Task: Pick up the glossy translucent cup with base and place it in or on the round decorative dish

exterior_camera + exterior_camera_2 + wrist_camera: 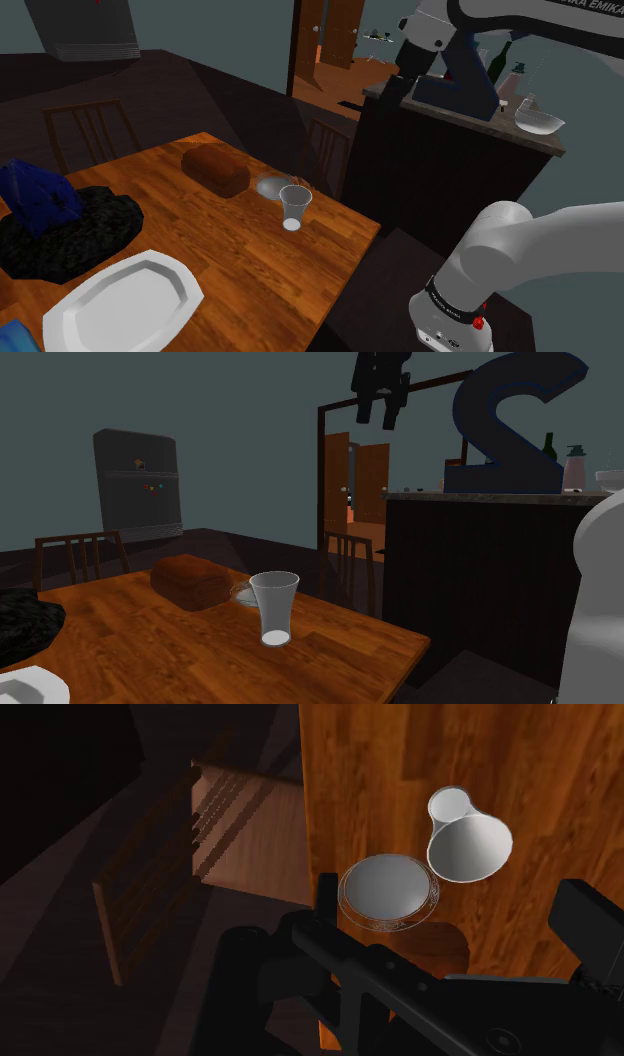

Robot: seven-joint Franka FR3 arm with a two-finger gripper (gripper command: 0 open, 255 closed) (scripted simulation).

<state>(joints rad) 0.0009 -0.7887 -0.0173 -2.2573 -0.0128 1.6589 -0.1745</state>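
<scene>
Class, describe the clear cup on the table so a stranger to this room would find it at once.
Start at the wooden table and go to the side nearest the dark counter. There a brown loaf-shaped block, a small round dish and the cup stand close together. The cup is the only upright, see-through thing, flaring wider at its rim.

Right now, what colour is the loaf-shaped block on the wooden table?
The loaf-shaped block is dark brown; shoulder view.

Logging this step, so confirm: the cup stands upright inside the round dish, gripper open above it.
Wrong: the cup stands upright on the table beside the round dish, not inside it, as the wrist view shows. The gripper is open above.
</scene>
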